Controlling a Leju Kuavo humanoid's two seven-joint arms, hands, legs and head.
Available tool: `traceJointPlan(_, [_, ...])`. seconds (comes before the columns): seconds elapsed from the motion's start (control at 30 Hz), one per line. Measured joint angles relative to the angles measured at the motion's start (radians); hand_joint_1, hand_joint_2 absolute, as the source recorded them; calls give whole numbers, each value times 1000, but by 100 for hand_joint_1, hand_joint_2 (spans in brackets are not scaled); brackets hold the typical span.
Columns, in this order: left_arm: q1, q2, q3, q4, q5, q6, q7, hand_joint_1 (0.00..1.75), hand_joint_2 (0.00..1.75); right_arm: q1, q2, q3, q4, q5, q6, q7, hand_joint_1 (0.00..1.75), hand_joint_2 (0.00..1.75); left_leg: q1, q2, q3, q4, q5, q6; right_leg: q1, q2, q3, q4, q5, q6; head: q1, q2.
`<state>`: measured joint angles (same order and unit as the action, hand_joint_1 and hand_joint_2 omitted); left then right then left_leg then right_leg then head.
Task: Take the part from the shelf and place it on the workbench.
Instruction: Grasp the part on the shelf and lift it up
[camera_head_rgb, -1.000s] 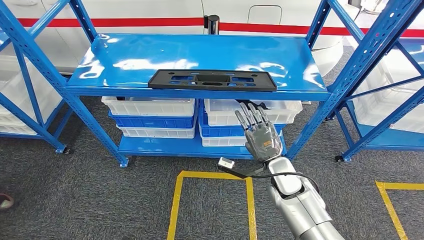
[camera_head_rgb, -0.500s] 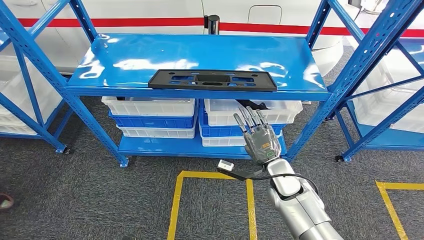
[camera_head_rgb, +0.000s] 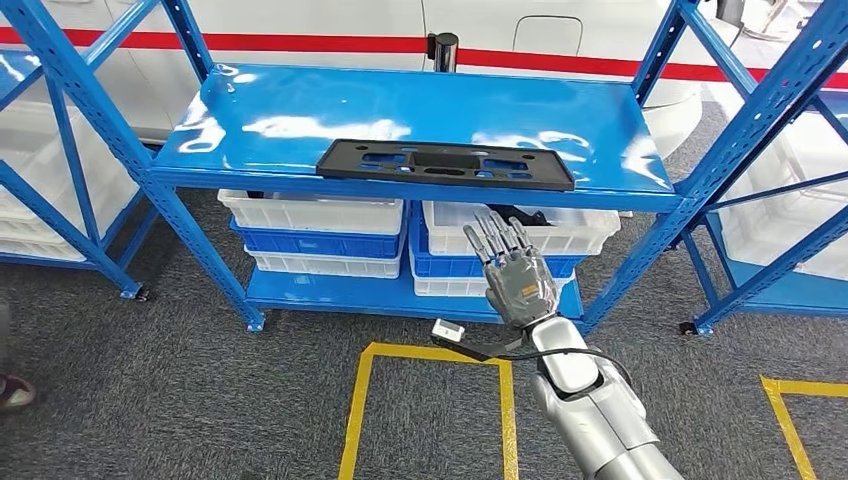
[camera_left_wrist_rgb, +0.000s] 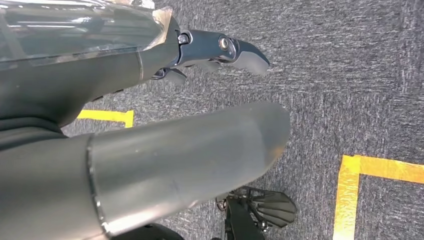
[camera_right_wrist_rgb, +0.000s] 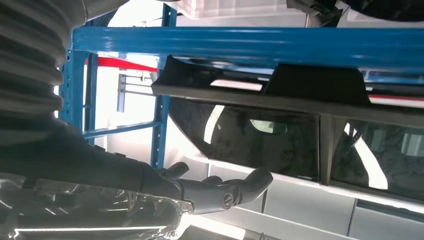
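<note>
The part, a long flat black plate with cut-outs, lies along the front edge of the blue shelf. My right hand is raised in front of the rack, just below that edge and under the plate's right half. Its fingers are spread and point up, and it holds nothing. In the right wrist view the plate juts over the shelf lip, apart from my right hand. My left hand hangs over the grey carpet with its fingers apart, holding nothing.
White and blue bins fill the lower shelf, some holding dark items. Blue uprights and neighbouring racks stand on both sides. Yellow floor tape marks a box before the rack. A person's shoe shows at the left edge.
The whole picture has shifted a little right and down, so the camera moved. My right hand keeps about the same raised pose below the shelf edge. The plate has not moved.
</note>
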<state>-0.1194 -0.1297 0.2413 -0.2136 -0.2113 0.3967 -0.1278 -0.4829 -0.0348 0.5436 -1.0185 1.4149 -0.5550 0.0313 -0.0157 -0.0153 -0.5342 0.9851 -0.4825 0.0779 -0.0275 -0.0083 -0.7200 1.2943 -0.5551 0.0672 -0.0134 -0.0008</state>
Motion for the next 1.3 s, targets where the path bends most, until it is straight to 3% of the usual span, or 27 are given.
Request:
traceJointPlan(0.03, [1, 0, 1, 0, 0, 0, 0, 0, 0, 1, -1, 0, 2, -1, 0, 0, 0, 175, 0, -4, 7, 0, -5, -3, 2, 2, -8, -11, 17, 6, 1, 0])
traceJointPlan(0.07, [2, -1, 1, 0, 0, -1, 0, 0, 0, 1, -2, 0, 3, -1, 0, 0, 0, 175, 0, -7, 17, 0, -12, -7, 2, 3, 5, -62, 49, 14, 1, 0])
traceJointPlan(0.1, [3, -2, 2, 0, 0, -2, 0, 0, 0, 1, -3, 0, 4, -2, 0, 0, 0, 175, 0, -10, 29, 1, -19, -11, 2, 3, 29, -137, 92, 21, 2, 0])
traceJointPlan(0.13, [4, -2, 3, 0, 0, -3, -1, 0, 0, 1, -5, 0, 5, -4, 0, 0, 0, 175, 0, -12, 40, 2, -29, -17, 4, 3, 52, -207, 124, 20, 3, 0])
traceJointPlan(0.2, [4, -3, 5, 1, 0, -3, -2, 0, 0, 1, -5, 0, 8, -5, -2, -2, 0, 175, -2, -12, 51, 2, -45, -29, 10, 2, 83, -282, 147, -4, 2, 0])
traceJointPlan(0.27, [4, -3, 6, 1, 0, -2, -3, 0, 0, 1, -5, 0, 9, -6, -3, -4, 0, 175, -2, -11, 53, 11, -50, -40, 12, 3, 97, -288, 135, -37, -2, 0])
traceJointPlan(0.3, [3, -2, 7, 1, 0, -1, -3, 0, 0, 0, -6, 0, 9, -6, -4, -5, 0, 175, -1, -8, 44, 36, -43, -44, 10, 4, 106, -290, 133, -46, -3, 0])
traceJointPlan(0.37, [2, -2, 7, 0, 0, 0, -4, 0, 0, -2, -5, -1, 9, -6, -4, -6, 0, 175, 4, -1, -19, 142, -25, -57, 4, 4, 132, -297, 119, -64, -7, 0])
traceJointPlan(0.43, [2, -2, 7, 0, 0, 0, -5, 0, 0, -4, -3, 0, 9, -6, -5, -7, 0, 175, 11, 5, -103, 256, -34, -70, 2, 3, 154, -302, 104, -74, -10, 0])
traceJointPlan(0.5, [3, -2, 7, 0, 0, 0, -5, 0, 0, -3, -2, 0, 10, -6, -5, -8, 0, 175, 18, 8, -166, 308, -87, -80, 2, 5, 171, -302, 89, -74, -10, 0])
traceJointPlan(0.57, [6, -2, 7, 0, 1, 0, -5, 0, 0, 0, -2, 0, 10, -6, -6, -9, 0, 175, 24, 11, -208, 296, -126, -86, 1, 7, 197, -302, 67, -71, -10, 0])
traceJointPlan(0.6, [7, -2, 8, 0, 2, 0, -5, 0, 0, 0, -2, 0, 10, -6, -6, -9, 0, 175, 27, 13, -212, 255, -112, -87, 1, 8, 214, -302, 54, -69, -10, 0])
traceJointPlan(0.63, [8, -2, 8, 1, 2, 0, -5, 0, 0, 1, -2, 0, 11, -6, -7, -9, 0, 175, 28, 14, -206, 197, -68, -85, 0, 8, 230, -303, 41, -67, -10, 0])
traceJointPlan(0.7, [11, -1, 8, 1, 2, 0, -6, 0, 0, 1, -1, 0, 11, -7, -8, -10, 0, 175, 25, 17, -185, 78, 55, -74, 4, 9, 257, -304, 14, -58, -10, 0])
traceJointPlan(0.77, [13, -1, 9, 1, 2, 0, -6, 0, 0, 1, -1, 0, 12, -7, -10, -11, 0, 175, 20, 16, -167, 31, 119, -61, 13, 10, 274, -303, -3, -45, -10, 0])
traceJointPlan(0.83, [12, -2, 9, 1, 2, 0, -7, 0, 0, 0, -2, 0, 12, -8, -12, -12, 0, 175, 18, 13, -145, 26, 120, -48, 17, 10, 267, -268, 9, -25, -10, 0])
traceJointPlan(0.87, [11, -2, 9, 1, 2, 0, -7, 0, 0, -1, -2, 0, 12, -8, -13, -12, 0, 175, 18, 12, -135, 20, 120, -41, 17, 10, 248, -222, 24, -17, -10, 0])
traceJointPlan(0.93, [8, -2, 9, 0, 2, 0, -7, 0, 0, -2, -4, 0, 12, -9, -15, -12, 0, 175, 19, 11, -116, 14, 112, -30, 15, 9, 162, -98, 33, -12, -10, 0])
traceJointPlan(1.0, [7, -3, 9, 0, 1, 0, -6, 0, 0, 0, -6, 0, 12, -9, -17, -12, 0, 175, 18, 6, -105, 13, 99, -24, 17, 9, 73, -3, -23, -26, -9, 0])
traceJointPlan(1.03, [6, -4, 9, 0, 0, 0, -4, 0, 0, 1, -8, 0, 12, -9, -17, -12, 0, 175, 17, 2, -99, 13, 92, -23, 17, 9, 45, 11, -60, -32, -9, 0])
traceJointPlan(1.07, [6, -4, 9, 1, 0, 0, -2, 0, 0, 2, -9, 0, 12, -9, -17, -12, 0, 175, 16, -2, -90, 13, 85, -22, 17, 9, 29, -1, -86, -36, -9, 0])
traceJointPlan(1.1, [6, -5, 9, 1, 0, 0, 0, 0, 0, 2, -10, 0, 12, -9, -17, -12, 0, 175, 15, -6, -81, 13, 77, -23, 18, 9, 29, -40, -81, -31, -9, 0])
traceJointPlan(1.13, [7, -5, 9, 1, -2, 0, 1, 0, 0, 2, -11, 0, 12, -9, -17, -12, 0, 175, 14, -8, -72, 13, 70, -25, 18, 9, 43, -104, -47, -19, -9, 0])
traceJointPlan(1.17, [6, -5, 9, 1, -4, 0, 1, 0, 0, 2, -13, 0, 12, -9, -16, -12, 0, 175, 13, -11, -62, 13, 62, -27, 18, 9, 61, -175, 7, -8, -9, 0])
traceJointPlan(1.2, [6, -5, 9, 1, -7, 0, -1, 0, 0, 2, -14, 0, 12, -9, -16, -11, 0, 175, 11, -12, -55, 14, 55, -31, 19, 8, 76, -234, 54, -3, -9, 0])
traceJointPlan(1.23, [5, -6, 9, 0, -10, 0, -5, 0, 0, 1, -14, 0, 12, -9, -16, -10, 0, 175, 9, -13, -51, 14, 48, -36, 21, 8, 89, -272, 89, -8, -9, 0])
traceJointPlan(1.3, [4, -6, 8, 0, -17, 5, -23, 0, 0, 2, -14, 0, 10, -8, -16, -8, 0, 175, 7, -13, -49, 24, 44, -46, 22, 8, 102, -293, 119, -37, -8, 0])
